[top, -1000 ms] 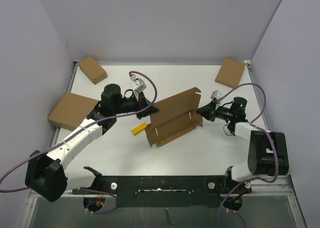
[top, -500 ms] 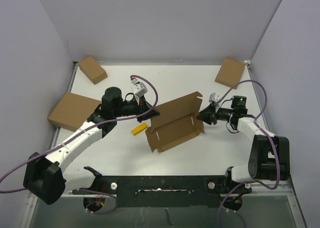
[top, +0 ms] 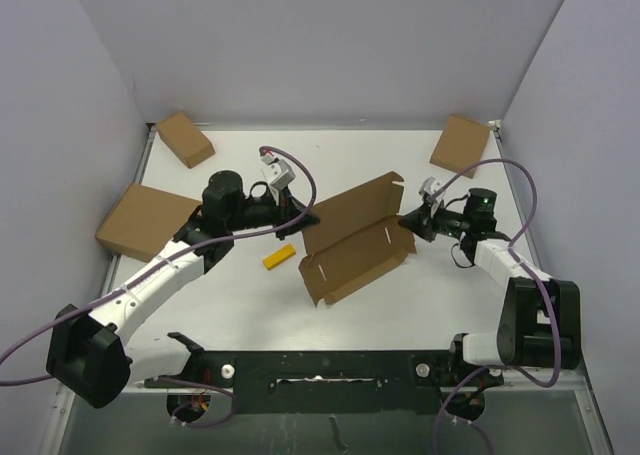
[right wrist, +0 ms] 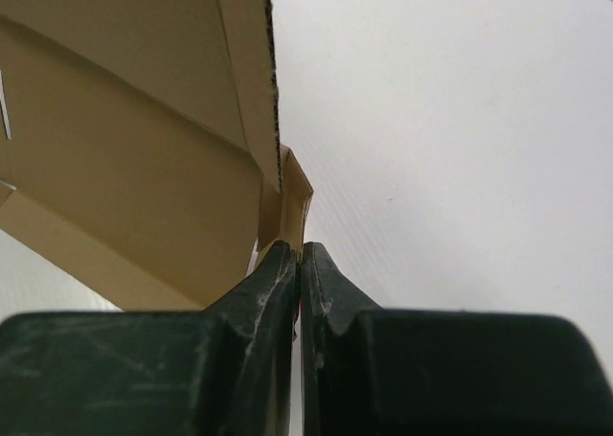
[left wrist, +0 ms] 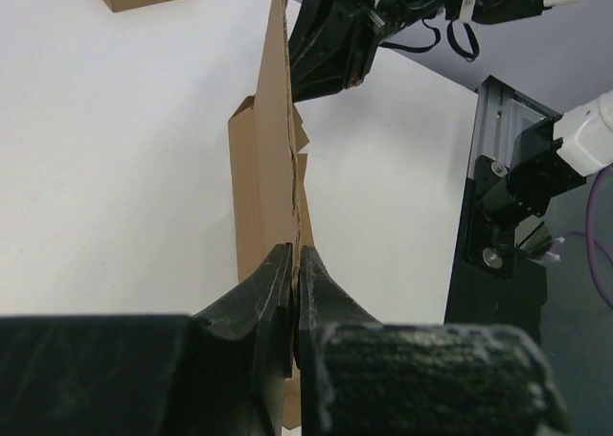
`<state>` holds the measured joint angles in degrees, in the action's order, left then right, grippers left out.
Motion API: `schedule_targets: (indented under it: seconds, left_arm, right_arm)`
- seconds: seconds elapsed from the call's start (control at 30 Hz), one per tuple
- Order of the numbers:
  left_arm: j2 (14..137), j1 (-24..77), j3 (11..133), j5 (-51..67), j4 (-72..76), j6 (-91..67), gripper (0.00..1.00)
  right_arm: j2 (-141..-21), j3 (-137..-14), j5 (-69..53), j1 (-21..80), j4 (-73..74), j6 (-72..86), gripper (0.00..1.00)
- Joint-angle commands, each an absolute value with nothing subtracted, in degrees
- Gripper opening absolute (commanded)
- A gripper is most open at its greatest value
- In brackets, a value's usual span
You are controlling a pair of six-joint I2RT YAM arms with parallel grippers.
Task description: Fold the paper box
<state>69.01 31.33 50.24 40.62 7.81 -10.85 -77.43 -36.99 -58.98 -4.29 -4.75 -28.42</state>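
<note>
Holding the paper box [top: 350, 240] by two opposite edges, the arms keep it at the centre of the top view. Its long rear panel is tilted upward; its lower edge sits at or near the white table [top: 420, 305].

Risk assessment, as a judgement: both holds are narrow pinches on thin cardboard. If the arms pull apart or twist unevenly, the sheet may slip from a pinch, tear at a die-cut slot, or buckle away from its score lines. The right-hand hold is on a small tab, which is the likelier part to bend or give way. A yellow block [top: 279, 257] lies just left of the box's lower corner and could be swept if the box swings that way.

Left gripper [left wrist: 295, 273]: fingers closed onto the box's left edge, with the cardboard running edge-on between them up the frame.

Right gripper [right wrist: 299, 263]: fingers pressed together on a small folded tab at the box's right end, with the broad panel spreading to the upper left of that view.
</note>
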Motion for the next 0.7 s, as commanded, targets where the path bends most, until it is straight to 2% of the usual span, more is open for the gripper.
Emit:
schedule_targets:
  seconds: [0.0, 0.13, 0.3, 0.47, 0.67]
  left_arm:
    - [71.4, 30.0, 56.5, 41.5, 11.6, -8.8, 0.00]
    - [75.0, 26.7, 60.8, 43.7, 11.9, -7.6, 0.00]
    - [79.0, 25.0, 64.2, 45.7, 11.8, -6.5, 0.00]
    - [80.8, 25.1, 63.8, 46.7, 12.6, -7.1, 0.00]
    - [79.1, 25.6, 61.4, 47.4, 13.0, -7.3, 0.00]
  right_arm:
    - [-77.0, -34.4, -53.5, -2.2, -30.4, -17.5, 0.00]
    - [-83.3, -31.1, -43.9, 0.9, -51.5, -14.3, 0.00]
    - [-91.3, -29.9, -31.8, 5.0, -67.0, -16.2, 0.00]
    - [-95.4, -27.9, -30.5, 5.2, -71.9, -18.1, 0.00]
    - [-94.2, -25.5, -36.0, 4.2, -71.9, -18.8, 0.01]
